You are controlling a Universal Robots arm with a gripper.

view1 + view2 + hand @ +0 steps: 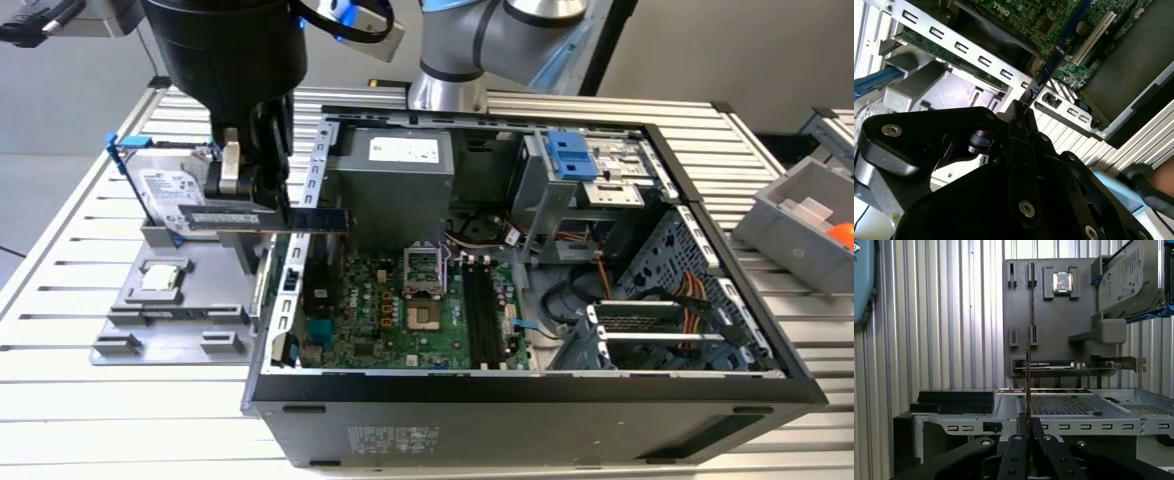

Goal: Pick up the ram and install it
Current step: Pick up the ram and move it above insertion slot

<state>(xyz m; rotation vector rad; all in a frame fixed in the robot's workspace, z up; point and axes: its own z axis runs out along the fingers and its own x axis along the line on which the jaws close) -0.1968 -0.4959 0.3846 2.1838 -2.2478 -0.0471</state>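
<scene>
1. Far toward 9 o'clock in the exterior view, on the slatted worktop (67, 300): grey fixture plate (187, 335) carrying a hard drive (167, 185) and a small square chip (163, 277)
2. Just toward 3 o'clock of the drive: claw (260, 205) pinched narrow on the ram (320, 218), held off the plate, level, gripped near its middle
3. Free blue end reaching across the rim of the open computer case (534, 395); risk of clipping that metal wall through too low a path
4. Toward 4 o'clock of the ram, well apart: motherboard (387, 320) with long black slots (487, 310); risk of jamming or bent contacts from a tilted or off-line stick
</scene>
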